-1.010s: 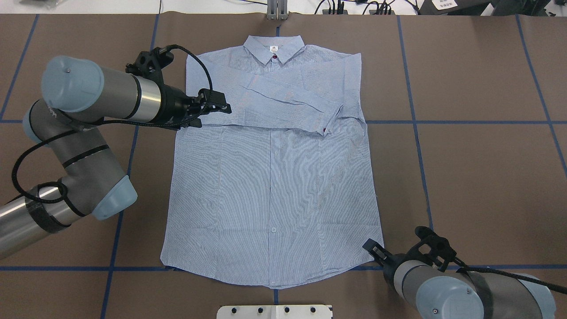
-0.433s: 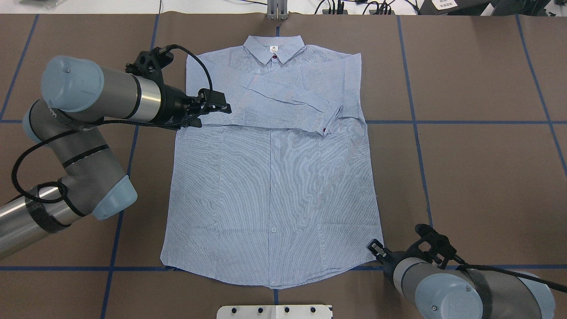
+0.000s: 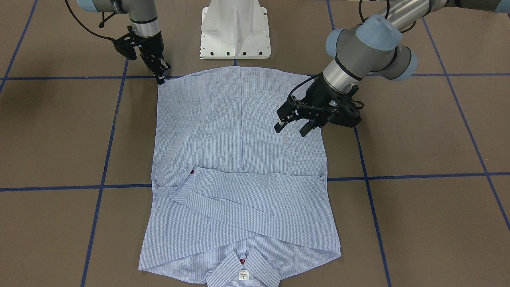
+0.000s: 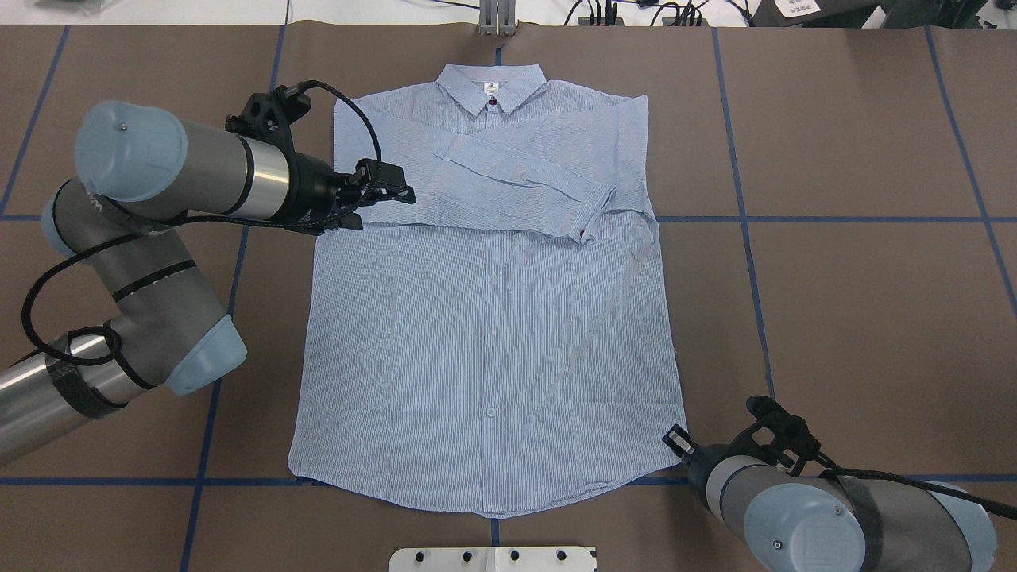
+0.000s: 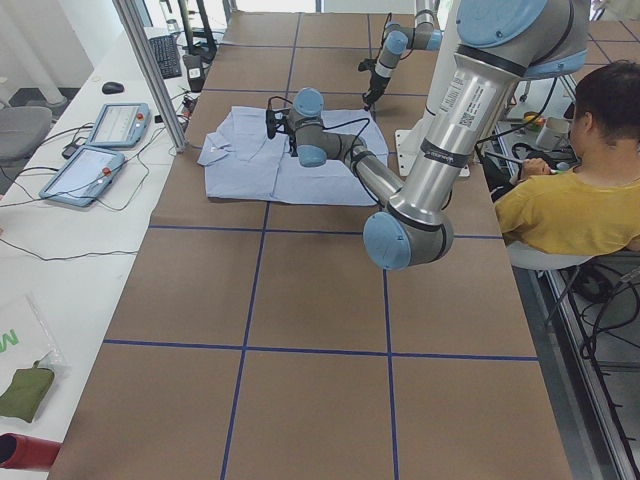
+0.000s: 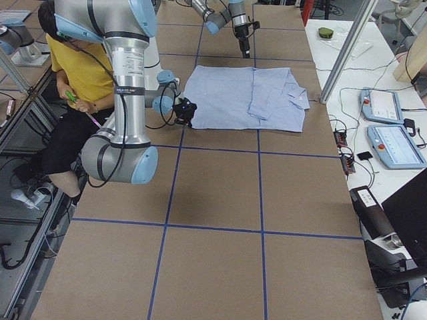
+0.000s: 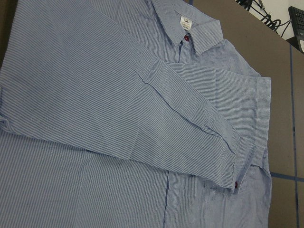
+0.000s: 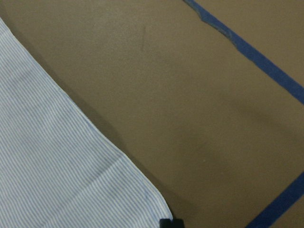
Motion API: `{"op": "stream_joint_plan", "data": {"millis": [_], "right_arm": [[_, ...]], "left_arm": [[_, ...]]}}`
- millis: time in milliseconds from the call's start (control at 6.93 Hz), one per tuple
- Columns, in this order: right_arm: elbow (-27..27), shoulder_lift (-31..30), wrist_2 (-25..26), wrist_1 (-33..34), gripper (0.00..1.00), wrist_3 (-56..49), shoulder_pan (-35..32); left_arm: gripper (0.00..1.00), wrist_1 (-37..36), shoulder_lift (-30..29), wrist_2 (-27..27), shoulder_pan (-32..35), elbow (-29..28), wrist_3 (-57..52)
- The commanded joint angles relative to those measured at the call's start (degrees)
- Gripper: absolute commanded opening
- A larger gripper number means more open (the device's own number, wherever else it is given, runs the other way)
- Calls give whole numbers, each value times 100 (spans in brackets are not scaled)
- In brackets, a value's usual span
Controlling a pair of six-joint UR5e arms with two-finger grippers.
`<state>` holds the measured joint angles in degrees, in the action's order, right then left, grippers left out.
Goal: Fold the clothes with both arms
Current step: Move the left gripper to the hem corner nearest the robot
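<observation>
The light blue striped shirt point(image 4: 485, 334) lies flat on the brown table, collar at the far side and both sleeves folded across the chest. It also shows in the front view point(image 3: 239, 131). My left gripper point(image 4: 385, 210) is open and empty, and hovers over the shirt's left side beside the folded sleeve point(image 7: 190, 123); in the front view point(image 3: 290, 131) its fingers stand apart. My right gripper point(image 4: 678, 436) looks shut and stands at the near right hem corner point(image 8: 156, 206). Its fingertips have that corner between them.
The white pedestal base point(image 3: 235, 28) stands just behind the hem. Blue tape lines point(image 4: 834, 219) cross the table. A metal post point(image 4: 496, 16) stands beyond the collar. A seated person in yellow point(image 5: 560, 210) and tablets point(image 5: 100, 150) are off the table's sides.
My right gripper has shifted a little to the right along the hem, to the shirt's corner. The left arm and the shirt have not moved.
</observation>
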<state>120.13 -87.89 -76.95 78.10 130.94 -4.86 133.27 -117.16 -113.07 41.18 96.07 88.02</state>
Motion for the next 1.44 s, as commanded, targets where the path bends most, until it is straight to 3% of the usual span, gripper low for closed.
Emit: {"op": "stream_joint_plan", "data": {"millis": [0,144,289,577,721,1010,1299], "right_arm": [[36,279,-22,239,0,-7,-163],[80,342,-31,424,0,-7,-234],[106,334,-83,434,0,-7,-261],[98,325,-101,435,0,-24,-261],[107,325,-110,435,0,-25,-261],[107,334,-110,435,0,-33,-287],[124,342,-128,435,0,-33,-305]], "left_arm": [[96,-55,17,22,13,87,110],[96,-73,383,39,-22,271,224],[96,-81,1118,170,-170,812,233],[96,-108,2499,1352,-1238,1519,529],[96,-178,2583,1749,-1792,1512,1002],[94,-1106,2409,1981,-2358,1764,1629],[87,-1294,2434,2131,-2744,1881,2049]]}}
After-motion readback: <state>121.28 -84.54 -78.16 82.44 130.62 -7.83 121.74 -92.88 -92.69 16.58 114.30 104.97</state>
